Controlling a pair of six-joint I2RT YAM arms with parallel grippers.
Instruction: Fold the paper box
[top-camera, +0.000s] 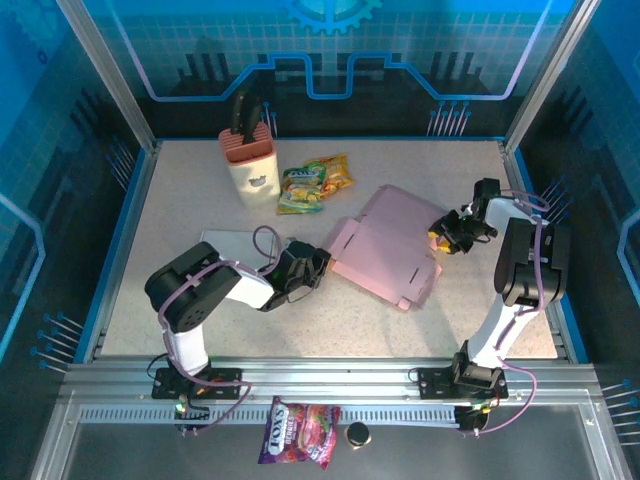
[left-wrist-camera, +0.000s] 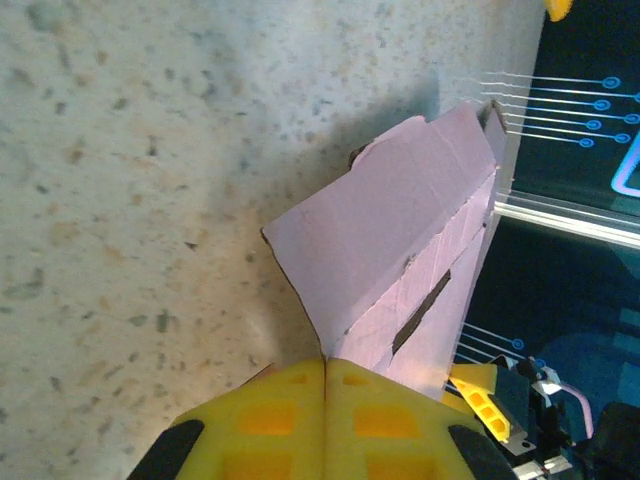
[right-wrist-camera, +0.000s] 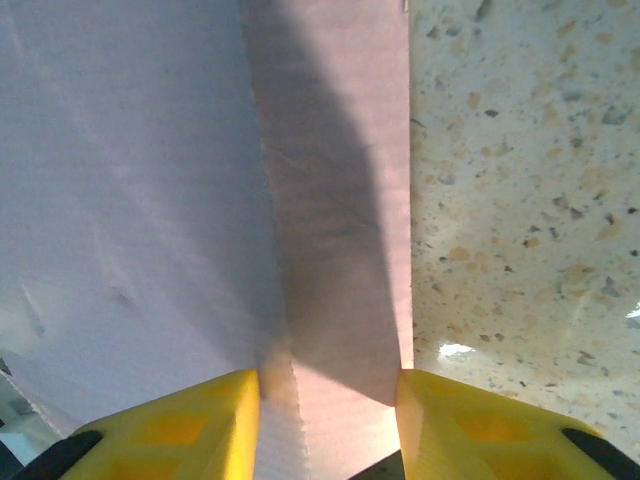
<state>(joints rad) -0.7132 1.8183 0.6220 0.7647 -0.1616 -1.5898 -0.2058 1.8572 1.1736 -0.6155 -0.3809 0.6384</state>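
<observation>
Paper box (top-camera: 385, 245) is lying mostly flat, mid-right on the table (top-camera: 170, 215); folding is barely starting. Left gripper (left-wrist-camera: 325, 372) is pinching shut on its left flap. Right gripper (right-wrist-camera: 328, 395) is sitting half-open, straddling the right-side flap. Walls and tabs are all waiting.

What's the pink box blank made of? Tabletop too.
Pink box: looks like thin corrugated card, matte; faint parallel ribbing on its face and a brown cut edge show in the wrist views. Tabletop: stone-look speckled slab, slightly glossy given the light glint; could be laminate.
</observation>
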